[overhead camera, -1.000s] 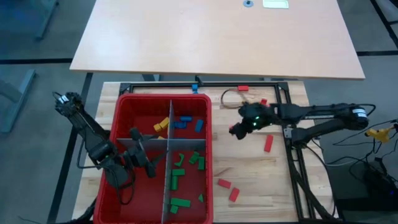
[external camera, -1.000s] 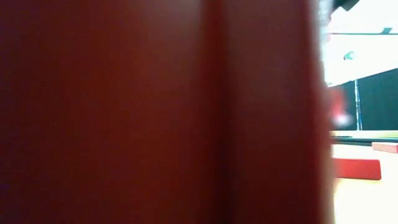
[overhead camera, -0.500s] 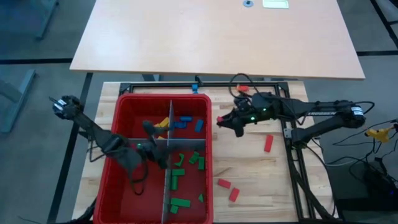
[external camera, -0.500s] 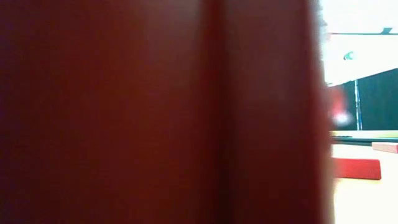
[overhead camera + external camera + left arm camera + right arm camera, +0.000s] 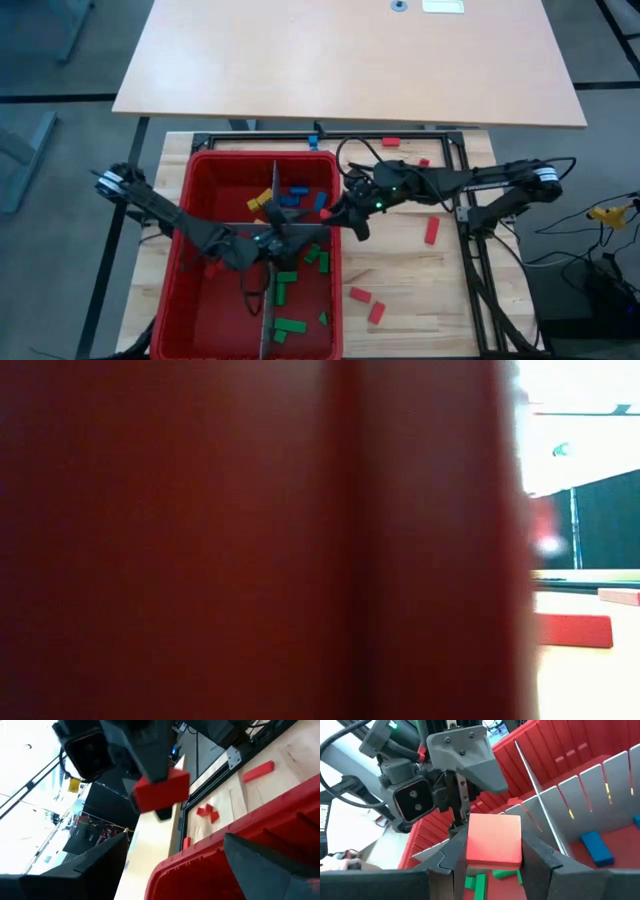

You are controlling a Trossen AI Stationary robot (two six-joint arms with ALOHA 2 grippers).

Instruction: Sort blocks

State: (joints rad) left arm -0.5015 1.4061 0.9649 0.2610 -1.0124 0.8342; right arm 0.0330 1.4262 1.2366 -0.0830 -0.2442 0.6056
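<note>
Right gripper (image 5: 338, 212) over the right wall of the red bin (image 5: 190, 262), fingers (image 5: 539, 856) clamped on a red block (image 5: 494, 841); same block (image 5: 161, 791) seen from the left wrist, pinched between dark fingers above the bin's rim. Left gripper (image 5: 285, 222) inside the bin at the crossing of the grey dividers (image 5: 266, 300), facing the right gripper; cannot tell how its jaws stand. Yellow blocks (image 5: 261, 201) in the far-left compartment, just beside the divider; blue blocks (image 5: 296, 193) in the far-right compartment; green blocks (image 5: 288, 275) spread through the near-right compartment. More red blocks loose on the wooden table (image 5: 410, 280): one (image 5: 431, 231) right of the bin near the black frame, two (image 5: 367, 303) close together toward the near edge, two small ones (image 5: 391, 142) by the far rail. Low view almost wholly filled by the bin's red wall (image 5: 250, 540), with a red block (image 5: 572, 630) lying on the tabletop at the right.
</note>
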